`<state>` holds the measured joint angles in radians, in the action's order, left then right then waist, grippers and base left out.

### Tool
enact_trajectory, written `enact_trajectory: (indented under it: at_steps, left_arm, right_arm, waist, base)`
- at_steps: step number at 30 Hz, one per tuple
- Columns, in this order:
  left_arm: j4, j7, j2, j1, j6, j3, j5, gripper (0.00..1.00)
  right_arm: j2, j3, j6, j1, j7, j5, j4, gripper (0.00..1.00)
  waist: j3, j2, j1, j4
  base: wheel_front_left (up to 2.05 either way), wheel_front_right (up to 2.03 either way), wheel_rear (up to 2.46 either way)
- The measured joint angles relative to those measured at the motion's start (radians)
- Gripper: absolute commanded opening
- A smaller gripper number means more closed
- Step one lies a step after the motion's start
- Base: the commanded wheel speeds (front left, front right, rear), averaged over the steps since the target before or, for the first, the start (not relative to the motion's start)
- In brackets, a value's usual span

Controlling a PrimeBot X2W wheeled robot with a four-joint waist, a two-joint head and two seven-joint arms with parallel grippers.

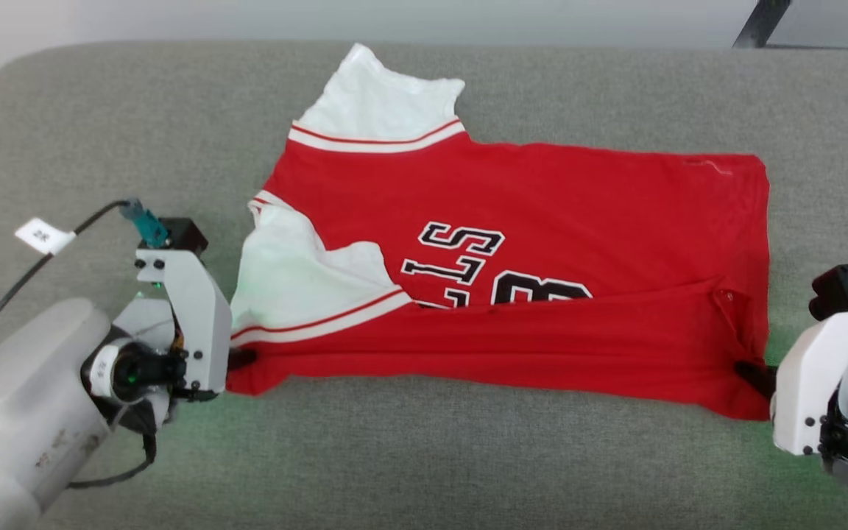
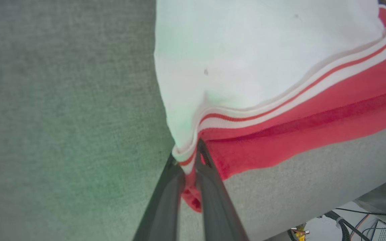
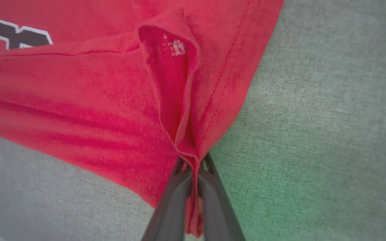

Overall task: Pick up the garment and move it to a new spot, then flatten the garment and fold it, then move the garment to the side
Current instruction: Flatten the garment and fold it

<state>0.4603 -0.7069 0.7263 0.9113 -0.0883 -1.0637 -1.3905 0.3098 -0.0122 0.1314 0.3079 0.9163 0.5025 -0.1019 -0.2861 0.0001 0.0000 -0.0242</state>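
Observation:
The garment (image 1: 542,221), a red shirt with white sleeves and black-and-white lettering, lies spread across a grey cushioned surface, its near edge folded over part of the lettering. My left gripper (image 1: 241,358) is shut on the garment's near left corner, where the striped trim (image 2: 193,157) bunches between the dark fingers (image 2: 209,187). My right gripper (image 1: 751,375) is shut on the near right corner, with a pinched ridge of red fabric (image 3: 183,134) rising from between its fingers (image 3: 213,197). The far white sleeve (image 1: 380,96) lies flat toward the back.
The grey cushion (image 1: 431,456) runs wide to left and right of the shirt, with a bare strip in front. A pale wall (image 1: 394,18) runs behind it. In the left wrist view, cables (image 2: 347,224) show past the cushion's edge.

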Motion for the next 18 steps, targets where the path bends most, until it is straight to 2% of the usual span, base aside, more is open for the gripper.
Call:
enact_trajectory:
  at_steps: [8, 18]
  left_arm:
    - [-0.073, -0.041, 0.032, -0.026, -0.033, -0.012, -0.01, 0.0]
    - [-0.234, -0.073, 0.101, -0.104, -0.118, -0.037, -0.026, 0.0]
  right_arm:
    - [0.04, 0.004, 0.0, -0.04, 0.041, 0.025, 0.041, 0.0]
    - [0.084, 0.0, 0.0, -0.12, 0.109, 0.051, 0.126, 0.0]
  waist:
    - [0.061, 0.0, 0.0, -0.013]
    - [0.123, 0.0, 0.0, -0.033]
  base:
    - [0.0, 0.0, 0.0]
    - [0.0, 0.0, 0.0]
